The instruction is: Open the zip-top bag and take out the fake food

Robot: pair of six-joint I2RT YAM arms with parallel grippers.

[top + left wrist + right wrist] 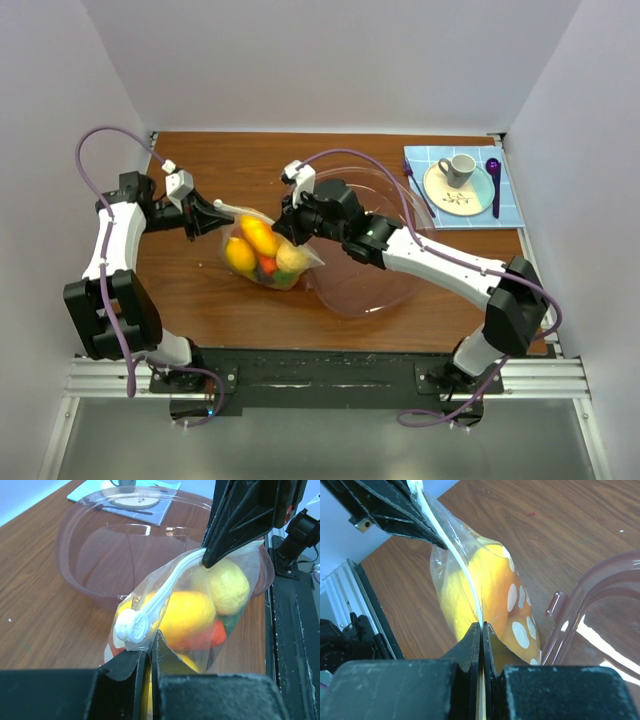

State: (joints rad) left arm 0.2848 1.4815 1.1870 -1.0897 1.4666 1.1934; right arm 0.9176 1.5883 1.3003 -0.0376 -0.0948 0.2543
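Note:
The clear zip-top bag (262,255) hangs just over the wooden table, stretched between both grippers. Inside it the fake food (258,240) shows as yellow and orange rounded pieces with some red and green. My left gripper (228,220) is shut on the bag's edge right beside the white zip slider (131,626). At the other end, my right gripper (283,228) is shut on the white zip strip (451,550). In the left wrist view my left gripper (150,647) pinches film in front of a yellow fruit (187,615). In the right wrist view my right gripper (481,627) clamps the strip.
A large pink-tinted transparent bowl (395,290) stands right of the bag, under my right arm. At the back right, a blue checked placemat (505,205) carries a plate (455,198), a grey cup (460,168), a purple fork and a purple spoon.

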